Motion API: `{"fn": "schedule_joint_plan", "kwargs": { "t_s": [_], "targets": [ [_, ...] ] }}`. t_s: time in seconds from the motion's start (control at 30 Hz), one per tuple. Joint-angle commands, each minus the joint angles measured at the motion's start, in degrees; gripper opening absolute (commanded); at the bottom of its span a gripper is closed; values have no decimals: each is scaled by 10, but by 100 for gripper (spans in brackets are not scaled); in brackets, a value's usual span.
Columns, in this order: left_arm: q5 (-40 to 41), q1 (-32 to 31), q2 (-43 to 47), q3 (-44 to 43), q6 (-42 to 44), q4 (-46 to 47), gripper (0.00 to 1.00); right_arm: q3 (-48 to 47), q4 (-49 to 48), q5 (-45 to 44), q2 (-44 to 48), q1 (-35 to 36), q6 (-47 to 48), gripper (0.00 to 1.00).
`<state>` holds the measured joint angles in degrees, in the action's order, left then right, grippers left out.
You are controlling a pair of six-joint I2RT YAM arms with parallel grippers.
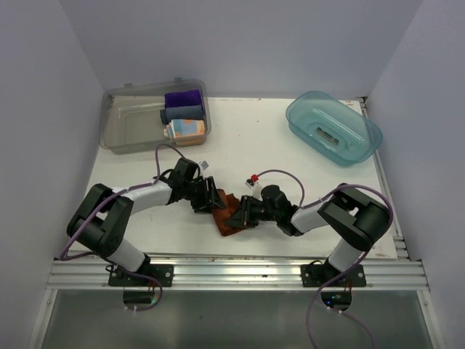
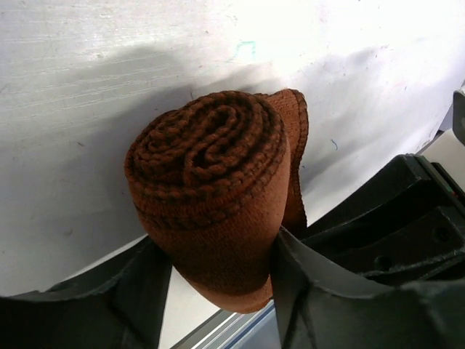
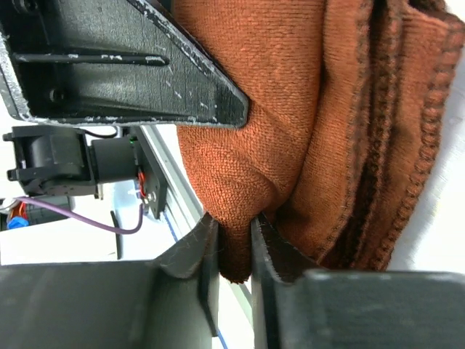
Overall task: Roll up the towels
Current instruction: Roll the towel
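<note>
Clasped the rolled towel between left fingers; pinched its loose end with right fingers; likely to unroll if tugged apart.

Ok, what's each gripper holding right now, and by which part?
Both hold the rust-brown terry towel: the left gripper clasps its rolled end, and the right gripper pinches a small fold of its cloth.

At table front middle, towel — bin behind left (cloths inside, apparently), tub behind right.

free — mid-back table | blocked — bin, tub, near-centre towel
</note>
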<state>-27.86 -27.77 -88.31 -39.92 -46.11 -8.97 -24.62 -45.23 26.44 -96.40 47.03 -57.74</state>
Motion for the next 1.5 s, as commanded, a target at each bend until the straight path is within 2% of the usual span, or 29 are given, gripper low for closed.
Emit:
{"fn": "schedule_joint_plan", "kwargs": {
  "t_s": [0.0,0.03,0.07,0.1,0.13,0.2,0.23,0.3,0.37,0.5,0.6,0.73,0.87,1.0,1.03,1.1,1.13,1.17,1.2,1.23,1.3,1.37,1.47],
  "targets": [
    [-8,1,-9,1,-4,33,53,-12,63,10,18,1,17,20],
    [-7,1,-5,0,-7,32,52,-22,96,-15,33,1,41,35],
    [-6,0,-4,1,-9,27,51,-31,140,-32,75,4,59,40],
    [-1,0,-1,0,-10,24,50,-44,242,-59,95,8,100,46],
    [2,0,3,0,-14,19,49,-72,294,-115,121,21,119,55],
    [8,1,8,0,-18,10,48,-104,431,-181,179,39,154,62],
    [10,1,12,2,-24,7,47,-136,471,-211,193,47,178,70],
    [13,1,15,4,-28,4,46,-171,569,-309,213,81,198,71],
    [16,0,18,8,-33,1,46,-230,626,-405,206,125,220,72],
    [21,1,21,7,-36,-2,46,-328,730,-524,140,205,253,72],
    [24,0,21,5,-38,-4,46,-404,784,-600,56,259,266,72],
    [26,0,20,1,-38,-8,46,-487,828,-665,-30,309,275,72],
    [27,0,21,1,-38,-13,46,-515,844,-683,-103,318,274,72],
    [28,0,24,2,-37,-15,46,-525,860,-705,-142,318,250,63],
    [28,1,26,1,-37,-17,47,-521,859,-705,-144,317,246,53],
    [32,0,27,1,-37,-25,49,-509,838,-699,-139,317,246,47],
    [32,0,30,1,-37,-25,50,-497,830,-697,-136,316,248,36],
    [32,1,32,1,-37,-29,52,-490,822,-694,-131,315,248,31],
    [32,0,33,0,-37,-31,55,-482,793,-678,-126,313,256,29],
    [33,1,40,0,-37,-34,57,-465,779,-670,-112,307,259,21],
    [34,2,47,1,-36,-40,65,-448,732,-638,-97,302,273,16],
    [35,6,61,1,-36,-47,76,-424,688,-615,-75,295,283,13],
    [32,17,80,-2,-32,-59,86,-374,616,-558,-33,280,287,11]
  ]
}}
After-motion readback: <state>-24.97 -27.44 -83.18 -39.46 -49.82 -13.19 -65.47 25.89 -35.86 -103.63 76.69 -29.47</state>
